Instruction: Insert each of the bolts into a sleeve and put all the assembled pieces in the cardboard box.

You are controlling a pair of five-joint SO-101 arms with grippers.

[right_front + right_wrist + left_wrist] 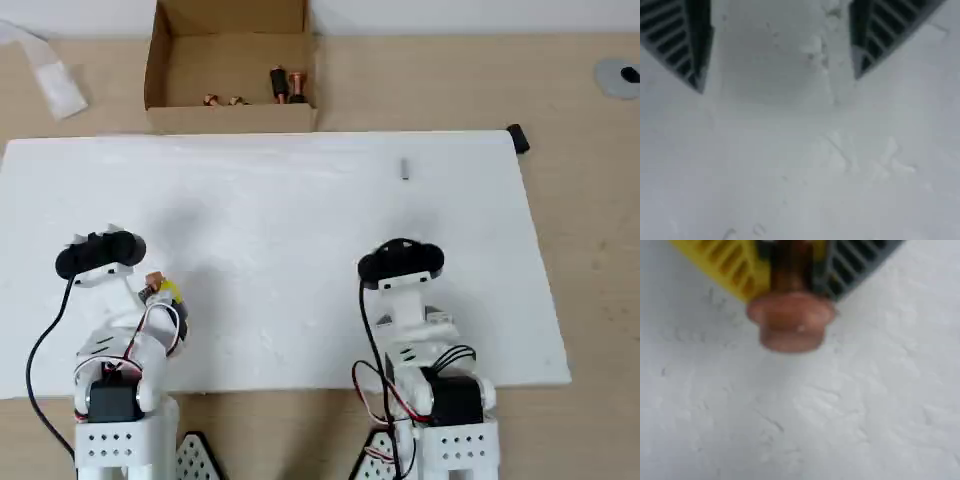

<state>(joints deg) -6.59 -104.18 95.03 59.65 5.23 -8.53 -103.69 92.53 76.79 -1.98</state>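
Cardboard box (230,120) stands open at the far side of the wooden tabletop (590,200), right of a white scrap (55,85), with four copper-coloured pieces (278,84) along its near wall. A white foam sheet (300,250) covers the tabletop in front of it. A small grey piece (405,168) lies alone on the sheet's far right part, a black object (517,138) sits at its far right corner, and a grey disc (612,76) beyond is cut off by the frame. The left gripper (791,290), over the sheet's near left, is closed on a copper-coloured flanged piece (790,322) between a yellow and a grey finger; whether it is bolt or sleeve is too blurred to tell. The right gripper (780,77) hangs wide open over bare foam, holding nothing
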